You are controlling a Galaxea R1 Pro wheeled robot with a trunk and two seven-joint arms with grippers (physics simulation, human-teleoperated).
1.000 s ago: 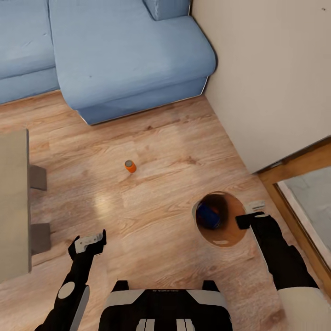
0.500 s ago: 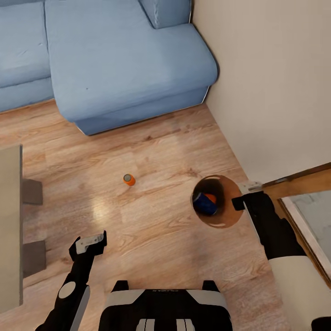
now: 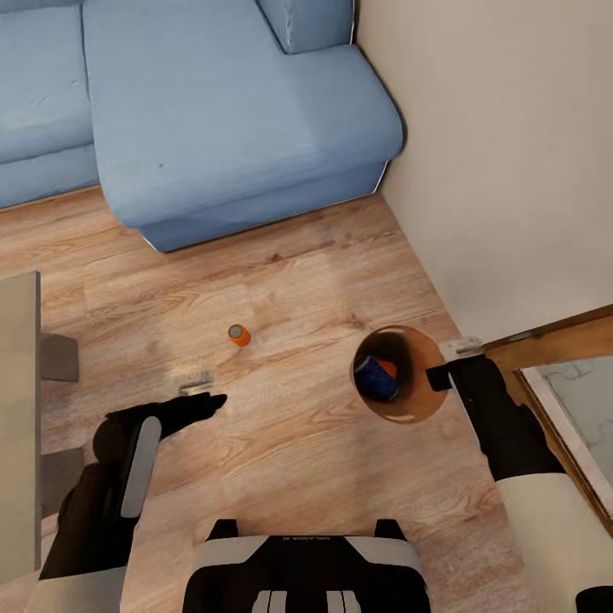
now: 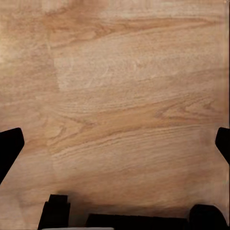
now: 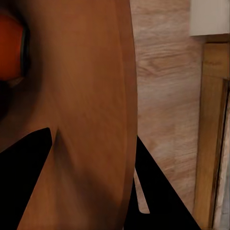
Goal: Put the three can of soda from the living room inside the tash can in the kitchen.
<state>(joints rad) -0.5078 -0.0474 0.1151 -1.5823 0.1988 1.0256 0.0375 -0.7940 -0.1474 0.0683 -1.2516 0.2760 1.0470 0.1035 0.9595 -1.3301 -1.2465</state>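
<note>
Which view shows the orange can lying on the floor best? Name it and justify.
The head view: the orange can lies alone on the wood floor, ahead of the left end effector. The left wrist view shows bare planks. The right wrist view shows the bin's rim and something orange inside it.

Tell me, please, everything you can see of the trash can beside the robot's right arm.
The trash can is a small round bin with a copper-brown inside, seen from above, held up off the wood-plank floor near the beige wall. Inside lie a dark blue can and an orange can. The right gripper grips its rim, one finger inside the wall and one outside.
</note>
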